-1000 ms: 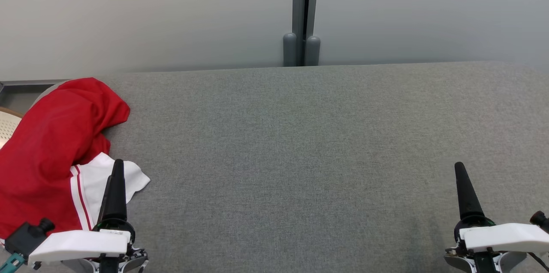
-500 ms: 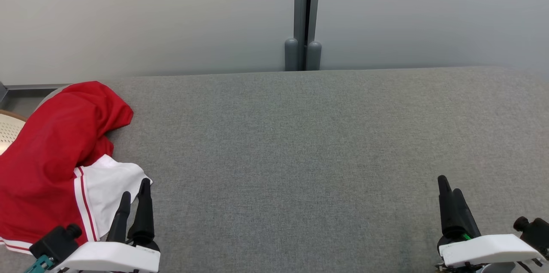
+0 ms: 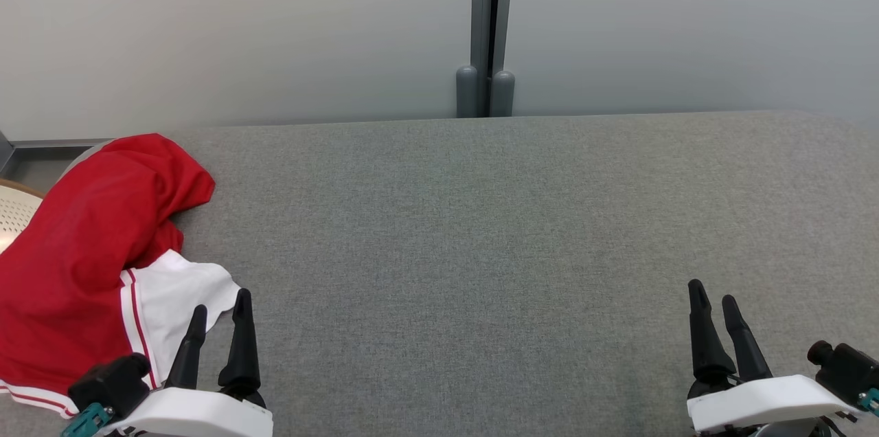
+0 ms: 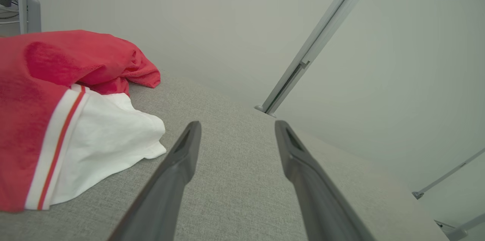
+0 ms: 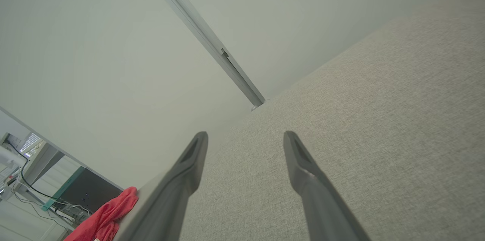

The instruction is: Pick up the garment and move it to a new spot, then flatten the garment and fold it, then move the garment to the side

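Grey fabric covers the table (image 3: pixel 446 251), which spans the head view from its bottom edge upward. Nearest, at the lower left, the left gripper (image 3: pixel 220 302) sits raised with its two fingers spread and nothing between them. At the lower right, the right gripper (image 3: pixel 711 291) sits the same way, jaws parted and empty over bare cloth. Both look parked along the near edge, likely a ready stance before the first reach. Just beyond the left fingertips lies the garment (image 3: pixel 75 251), a red heap with a white, red-striped part nearest that gripper. In the left wrist view the white part lies just left of the left finger, apart from it and untouched. The heap sits at the left edge of the frame and its red bulk seems to drape over the table's left side, so the left arm is the handy one, and a pull toward the centre should bring it fully onto the top. From the garment rightward the cloth is bare through the middle and right of the frame, giving ample room to spread and fold. Behind the heap, at the left edge, shows a pale perforated object (image 3: pixel 12 214), worth keeping clear of in a lift. Farthest, the table's far edge meets the wall (image 3: pixel 240 31), with a grey post (image 3: pixel 485 25) at upper centre.
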You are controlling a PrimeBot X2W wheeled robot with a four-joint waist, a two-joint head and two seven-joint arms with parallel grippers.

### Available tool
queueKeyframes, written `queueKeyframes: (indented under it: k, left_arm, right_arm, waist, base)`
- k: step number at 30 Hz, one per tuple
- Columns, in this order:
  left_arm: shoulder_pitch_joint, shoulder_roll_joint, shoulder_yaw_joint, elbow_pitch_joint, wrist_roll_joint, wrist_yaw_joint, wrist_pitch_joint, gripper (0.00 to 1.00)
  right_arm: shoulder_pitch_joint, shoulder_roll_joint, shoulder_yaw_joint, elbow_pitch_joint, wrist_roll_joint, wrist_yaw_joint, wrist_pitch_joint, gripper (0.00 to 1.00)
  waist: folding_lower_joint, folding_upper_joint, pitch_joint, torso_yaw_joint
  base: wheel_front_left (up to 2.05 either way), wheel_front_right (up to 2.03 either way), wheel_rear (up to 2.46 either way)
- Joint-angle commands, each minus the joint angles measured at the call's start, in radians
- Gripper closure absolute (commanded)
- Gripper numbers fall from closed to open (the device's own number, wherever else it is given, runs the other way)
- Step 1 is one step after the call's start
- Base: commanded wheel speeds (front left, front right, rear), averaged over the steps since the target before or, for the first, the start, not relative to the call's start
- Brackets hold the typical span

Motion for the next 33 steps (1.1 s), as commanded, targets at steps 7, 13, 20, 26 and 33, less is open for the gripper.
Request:
queueKeyframes:
  k: [7, 13, 20, 26, 33]
  left_arm:
    - [0.005, 0.025, -0.027, -0.021, 0.111, 0.044, -0.028, 0.0]
    - [0.009, 0.03, -0.033, -0.025, 0.166, 0.078, -0.043, 0.0]
    - [0.021, 0.035, -0.039, -0.037, 0.234, 0.108, -0.061, 0.0]
    - [0.032, 0.032, -0.052, -0.037, 0.285, 0.088, -0.076, 0.0]
    - [0.047, 0.027, -0.058, -0.032, 0.346, 0.042, -0.092, 0.0]
  right_arm:
    - [0.001, -0.01, -0.004, -0.027, -0.112, 0.0, -0.03, 0.0]
    - [0.014, -0.01, -0.009, -0.039, -0.165, 0.0, -0.045, 0.0]
    - [0.027, -0.01, 0.004, -0.042, -0.237, 0.0, -0.063, 0.0]
    - [0.038, -0.011, 0.007, -0.047, -0.302, 0.0, -0.078, 0.0]
    - [0.049, -0.012, 0.014, -0.053, -0.376, 0.0, -0.094, 0.0]
  waist:
    - [0.0, 0.0, -0.004, 0.004]
    - [0.0, 0.0, -0.008, 0.007]
    - [0.0, 0.0, -0.014, 0.01]
    - [0.0, 0.0, -0.021, 0.015]
    - [0.0, 0.0, -0.028, 0.012]
  base:
    - [0.0, 0.0, 0.0]
    - [0.0, 0.0, 0.0]
    - [0.0, 0.0, 0.0]
    - [0.0, 0.0, 0.0]
    - [0.0, 0.0, 0.0]
